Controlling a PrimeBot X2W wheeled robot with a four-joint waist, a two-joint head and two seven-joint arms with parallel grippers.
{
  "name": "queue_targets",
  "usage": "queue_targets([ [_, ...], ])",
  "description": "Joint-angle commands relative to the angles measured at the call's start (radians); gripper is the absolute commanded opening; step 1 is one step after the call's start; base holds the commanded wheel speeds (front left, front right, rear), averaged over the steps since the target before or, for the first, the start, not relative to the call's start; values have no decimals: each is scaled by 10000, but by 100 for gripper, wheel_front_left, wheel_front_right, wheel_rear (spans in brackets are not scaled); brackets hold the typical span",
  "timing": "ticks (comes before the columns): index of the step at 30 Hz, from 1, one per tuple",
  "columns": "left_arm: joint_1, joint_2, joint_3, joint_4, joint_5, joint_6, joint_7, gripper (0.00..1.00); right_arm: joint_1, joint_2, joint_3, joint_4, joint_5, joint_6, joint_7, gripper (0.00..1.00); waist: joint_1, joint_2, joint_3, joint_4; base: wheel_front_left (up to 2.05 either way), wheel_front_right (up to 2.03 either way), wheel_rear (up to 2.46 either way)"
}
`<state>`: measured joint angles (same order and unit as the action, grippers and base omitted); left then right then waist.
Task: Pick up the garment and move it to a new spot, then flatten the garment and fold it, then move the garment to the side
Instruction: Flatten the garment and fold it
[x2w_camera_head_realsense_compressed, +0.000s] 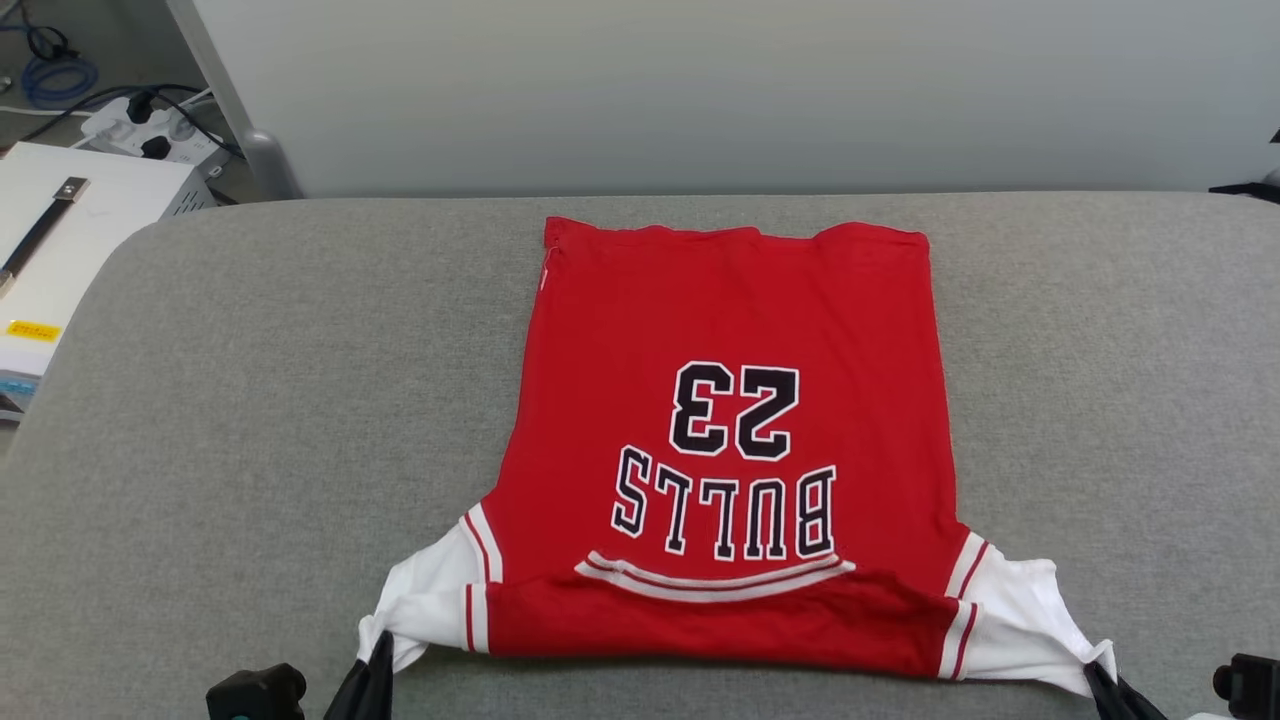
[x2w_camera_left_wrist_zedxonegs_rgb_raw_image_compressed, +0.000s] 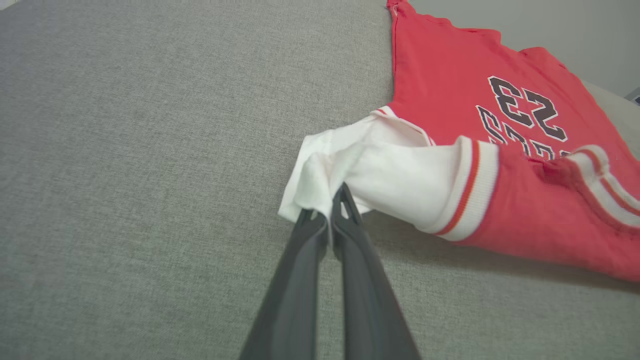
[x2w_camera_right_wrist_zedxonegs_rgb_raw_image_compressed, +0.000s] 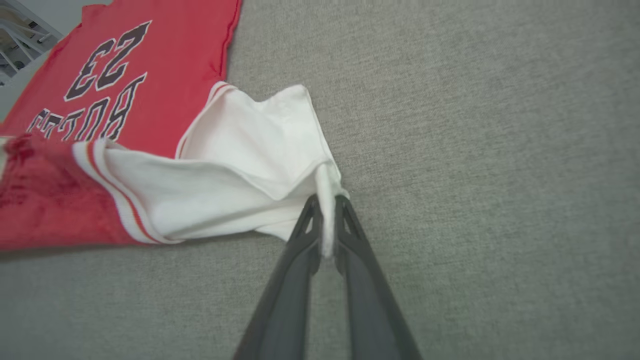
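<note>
The garment, a red jersey, lies flat on the grey padded surface. Its "BULLS 23" lettering faces up and reads upside down in the head view. The near shoulder edge is lifted and folded over toward me. At the lower left, my left gripper is shut on the tip of the white left sleeve. The left wrist view shows that gripper pinching bunched white cloth. My right gripper holds the white right sleeve at the lower right. In the right wrist view a strip of sleeve sits between its tips.
A white box stands off the left edge of the surface, with a power strip and cables behind it. A pale wall panel runs along the far edge. Bare grey surface lies on both sides of the jersey.
</note>
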<state>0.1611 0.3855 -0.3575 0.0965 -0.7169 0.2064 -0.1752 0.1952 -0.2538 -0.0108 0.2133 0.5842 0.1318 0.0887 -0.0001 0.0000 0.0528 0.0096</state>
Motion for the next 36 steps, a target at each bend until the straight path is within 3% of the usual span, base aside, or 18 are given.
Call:
queue_targets([
  [1,-98,71,-33,0,133,-6,-32,0,96,50,-130,-204,-138,-11,105,100,1,0,1,112,0,0,0],
  [7,-676,-88,-459,-267,543,-78,-60,0,-407,266,-654,-1191,-523,-11,102,100,1,0,141,476,0,0,0],
  [11,-1036,-205,-616,-449,815,-38,-181,0,-1529,128,-1148,-1139,-739,-11,94,100,1,0,438,762,0,0,0],
  [17,-1749,-475,-921,-841,1224,-73,-328,0,-4196,-667,-1483,160,-722,-11,997,100,1,0,1334,1453,0,0,0],
  [25,-2782,-1078,-1291,-1065,1692,-281,-618,0,-7708,-2028,-1162,2521,-426,-11,2662,100,1,0,2803,2480,0,0,0],
  [36,-3779,-1860,-1575,-1156,2134,-711,-821,0,-11366,-2888,-170,4622,-750,-11,5328,100,1,0,4497,3288,0,0,0],
])
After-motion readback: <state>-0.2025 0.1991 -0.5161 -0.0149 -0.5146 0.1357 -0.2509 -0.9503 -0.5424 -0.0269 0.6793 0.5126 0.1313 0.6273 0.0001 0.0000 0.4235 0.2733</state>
